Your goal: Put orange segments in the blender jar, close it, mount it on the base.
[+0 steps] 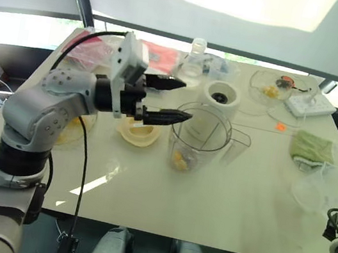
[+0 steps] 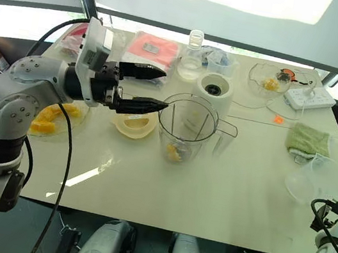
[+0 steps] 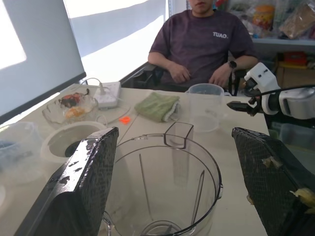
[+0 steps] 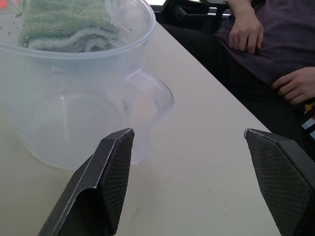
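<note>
The blender jar (image 1: 201,137) stands upright mid-table without a lid, with a few orange segments (image 1: 179,161) at its bottom. My left gripper (image 1: 187,101) is level, open and empty, its fingertips at the jar's left rim; in the left wrist view the jar mouth (image 3: 162,187) lies between its fingers (image 3: 83,182). More orange segments (image 2: 50,118) fill a clear bowl under the left arm. The white base (image 1: 220,97) stands just behind the jar. My right gripper (image 4: 188,133) is open and empty at the table's right edge, next to a clear measuring cup (image 4: 74,98).
A pale yellow lid (image 1: 137,131) lies left of the jar. At the back are a narrow-necked bottle (image 1: 195,59), pink packets (image 1: 158,56), a bowl of scraps (image 1: 273,85) and a power strip (image 1: 310,105). A green cloth (image 1: 311,149) lies at right. A person (image 3: 206,44) sits at the right side.
</note>
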Controlling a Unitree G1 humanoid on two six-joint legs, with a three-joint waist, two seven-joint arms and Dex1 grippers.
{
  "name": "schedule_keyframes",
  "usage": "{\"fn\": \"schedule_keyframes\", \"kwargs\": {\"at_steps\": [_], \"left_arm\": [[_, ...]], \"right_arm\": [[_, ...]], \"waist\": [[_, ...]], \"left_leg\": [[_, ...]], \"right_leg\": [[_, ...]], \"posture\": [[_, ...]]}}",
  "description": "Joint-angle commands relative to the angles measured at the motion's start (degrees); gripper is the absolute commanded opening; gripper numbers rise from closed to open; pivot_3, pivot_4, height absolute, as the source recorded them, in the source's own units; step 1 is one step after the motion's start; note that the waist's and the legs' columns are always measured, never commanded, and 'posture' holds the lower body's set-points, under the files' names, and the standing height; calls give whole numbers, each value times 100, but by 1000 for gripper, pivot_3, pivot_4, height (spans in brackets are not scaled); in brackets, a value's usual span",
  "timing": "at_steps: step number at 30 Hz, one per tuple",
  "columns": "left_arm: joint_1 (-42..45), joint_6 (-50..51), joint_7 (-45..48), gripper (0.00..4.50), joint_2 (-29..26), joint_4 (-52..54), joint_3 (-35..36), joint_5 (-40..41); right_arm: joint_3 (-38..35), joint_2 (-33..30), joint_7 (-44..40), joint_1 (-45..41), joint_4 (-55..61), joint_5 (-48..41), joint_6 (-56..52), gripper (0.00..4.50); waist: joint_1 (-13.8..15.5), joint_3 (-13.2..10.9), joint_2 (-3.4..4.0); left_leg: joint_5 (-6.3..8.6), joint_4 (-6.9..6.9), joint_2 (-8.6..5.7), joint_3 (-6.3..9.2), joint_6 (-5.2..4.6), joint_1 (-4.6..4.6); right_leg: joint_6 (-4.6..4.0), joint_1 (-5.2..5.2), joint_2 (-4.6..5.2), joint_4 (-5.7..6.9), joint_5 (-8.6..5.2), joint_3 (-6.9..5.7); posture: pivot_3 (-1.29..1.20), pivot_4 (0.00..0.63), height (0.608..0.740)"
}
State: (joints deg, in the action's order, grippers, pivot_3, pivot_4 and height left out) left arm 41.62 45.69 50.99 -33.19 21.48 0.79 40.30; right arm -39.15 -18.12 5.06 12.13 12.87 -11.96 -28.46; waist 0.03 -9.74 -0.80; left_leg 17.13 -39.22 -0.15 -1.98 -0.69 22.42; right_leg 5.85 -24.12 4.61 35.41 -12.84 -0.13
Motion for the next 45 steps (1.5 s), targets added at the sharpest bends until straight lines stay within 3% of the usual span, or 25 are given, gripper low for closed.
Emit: {"fn": "schedule_keyframes", "kwargs": {"at_steps": [1, 9, 31, 34, 39, 45], "left_arm": [[118, -90, -33, 3825, -49, 147, 15, 25], [145, -69, -120, 3825, -54, 182, 8, 42], [132, -49, -365, 3825, -147, 311, -90, -8], [124, -30, -395, 3915, -178, 335, -77, 4], [107, 13, -416, 3915, -260, 337, -15, 46], [68, -26, -385, 3915, -377, 248, 3, 12]], "right_arm": [[-80, -93, -8, -61, -113, 77, 246, 3734], [-30, -198, 22, -339, -821, 195, 666, 3734], [434, -1066, -54, -2013, -4087, 347, 2223, 3734], [543, -1148, -138, -2152, -4451, 342, 2523, 2872], [661, -1230, -167, -2282, -4780, 328, 2805, 171], [751, -1290, -196, -2352, -4828, 290, 2892, 48]], "waist": [[-1, 0, 0], [-72, 0, 0], [-104, -4, 6], [-107, -5, 6], [-100, -5, 7], [-99, -5, 5]], "left_leg": [[0, 0, 0, 0, 0, 0], [0, 0, 0, 0, 0, 0], [0, 3, -1, -6, 0, -1], [0, 4, -1, -6, 0, -2], [0, 4, -1, -7, 0, -2], [0, 4, -3, -8, 0, -1]], "right_leg": [[0, 0, 0, 0, 0, 0], [0, 1, 1, 0, 0, 1], [2, 0, 0, -2, 1, 6], [2, 0, -1, -4, 1, 6], [2, 0, 0, -4, 1, 7], [3, 3, 1, -10, 1, 8]], "posture": [[0, 150, 740], [0, 150, 740], [0, 150, 740], [0, 150, 740], [0, 150, 740], [0, 150, 740]]}}
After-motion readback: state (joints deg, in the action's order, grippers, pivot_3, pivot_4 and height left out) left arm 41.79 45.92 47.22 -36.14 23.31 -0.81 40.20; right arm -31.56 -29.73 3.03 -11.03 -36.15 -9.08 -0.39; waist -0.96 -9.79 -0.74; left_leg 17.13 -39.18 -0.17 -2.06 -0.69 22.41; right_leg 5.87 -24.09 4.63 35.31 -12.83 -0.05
